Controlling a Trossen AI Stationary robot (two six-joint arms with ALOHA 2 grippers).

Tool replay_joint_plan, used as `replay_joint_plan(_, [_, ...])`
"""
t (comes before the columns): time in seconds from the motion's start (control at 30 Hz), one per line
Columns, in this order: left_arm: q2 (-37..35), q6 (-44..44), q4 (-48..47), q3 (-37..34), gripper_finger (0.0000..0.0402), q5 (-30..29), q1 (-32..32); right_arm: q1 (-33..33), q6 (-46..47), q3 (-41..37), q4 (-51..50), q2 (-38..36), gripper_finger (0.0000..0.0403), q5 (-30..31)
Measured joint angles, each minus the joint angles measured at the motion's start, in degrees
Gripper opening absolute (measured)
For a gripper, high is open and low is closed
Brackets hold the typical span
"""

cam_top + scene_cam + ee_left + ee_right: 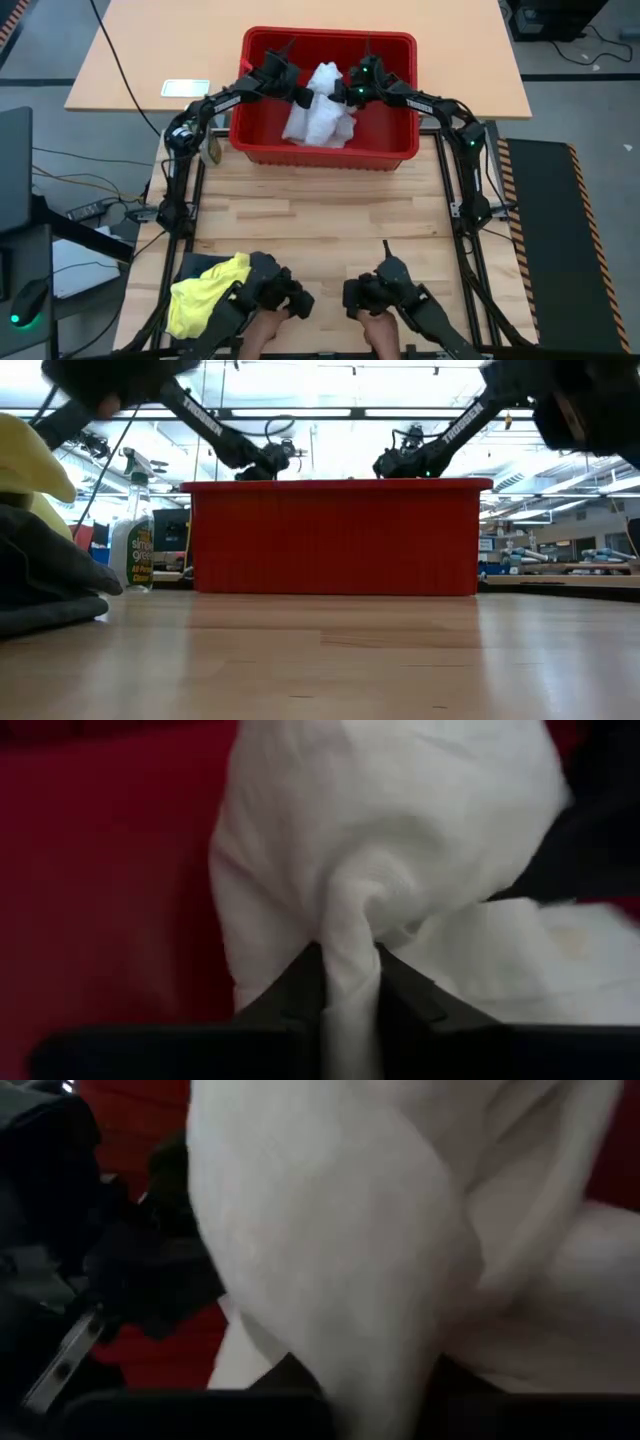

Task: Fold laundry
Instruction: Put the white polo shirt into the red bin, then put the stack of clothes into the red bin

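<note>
The white garment [320, 110] lies bunched inside the red basket [400, 150] at the table's far side. My left gripper [302, 97] reaches into the basket from the left and is shut on the garment. My right gripper [346, 95] comes in from the right, also shut on it. The yellow garment [205, 295] rests on the dark grey one [50, 585] at the table's near left corner. The bright blue and dark navy garments are out of view. My left gripper pinches a bunched, twisted fold of the white garment [352, 955] between its two fingers [295, 990]. It comes in slanting from the table's left. The cloth rises ahead of the fingers, and its lower part [318, 132] lies in the basket. My right gripper has a thick bulge of the white garment [370, 1350] between its fingers, coming in slanting from the table's right. The cloth fills its wrist view and hides the fingertips. One layer or several, I cannot tell.
The red basket's walls [335, 540] surround both grippers. Open wooden table [320, 220] stretches between the basket and the near edge. A person's hands [268, 330] hold two dark control arms [385, 292] at the near edge. A spray bottle [135, 545] stands off to the left.
</note>
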Motion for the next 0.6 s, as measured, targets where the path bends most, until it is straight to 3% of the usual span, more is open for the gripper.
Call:
replay_joint_plan(0.23, [0.13,2.02,-1.33,-0.15,0.0159,-0.04,0.93,-1.06,-3.93,0.2,-4.21,0.39,0.0201,1.24])
replay_joint_plan(0.33, [-1.5,2.12,-1.73,-0.15,0.0191,0.08,1.45,-1.13,-5.48,0.19,-6.84,-0.9,0.0245,5.66])
replay_joint_plan(0.43, [-3.81,2.14,-2.66,-0.13,0.0213,-0.08,2.28,-1.19,-9.46,0.19,-8.47,-3.01,0.0263,10.19])
replay_joint_plan(0.6, [-9.69,3.46,-6.27,-0.13,0.0222,1.05,1.91,-0.81,-19.32,0.19,-8.64,-7.21,0.026,15.43])
